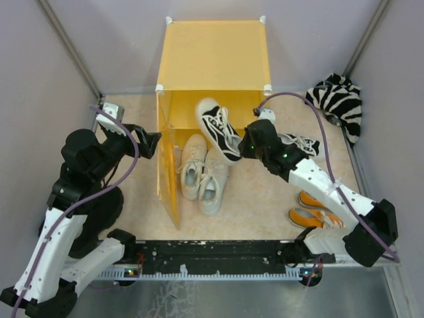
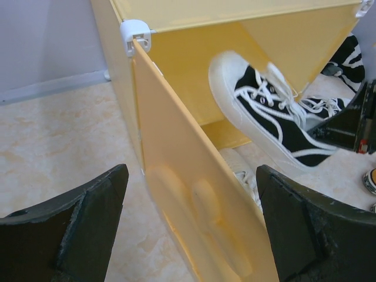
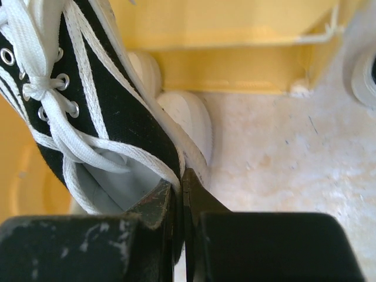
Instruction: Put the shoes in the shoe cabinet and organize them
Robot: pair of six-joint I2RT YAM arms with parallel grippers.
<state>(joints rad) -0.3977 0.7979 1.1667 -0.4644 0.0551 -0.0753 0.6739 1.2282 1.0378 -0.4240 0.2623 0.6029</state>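
The yellow-orange shoe cabinet [image 1: 212,53] stands at the back, its door [image 1: 167,165] swung open toward me. My right gripper [image 1: 246,147] is shut on the heel wall of a black canvas sneaker [image 1: 217,128] and holds it tilted, toe toward the cabinet opening; the pinch shows in the right wrist view [image 3: 182,176]. The second black sneaker [image 1: 301,142] lies behind the right arm. The off-white pair [image 1: 202,173] lies at the cabinet mouth. The orange pair [image 1: 315,211] lies at the right. My left gripper [image 1: 154,142] is open beside the door's outer face [image 2: 194,205].
A zebra-striped fabric bundle [image 1: 341,99] lies in the back right corner. Grey walls close in on both sides. A black rail [image 1: 218,255] with the arm bases runs along the near edge.
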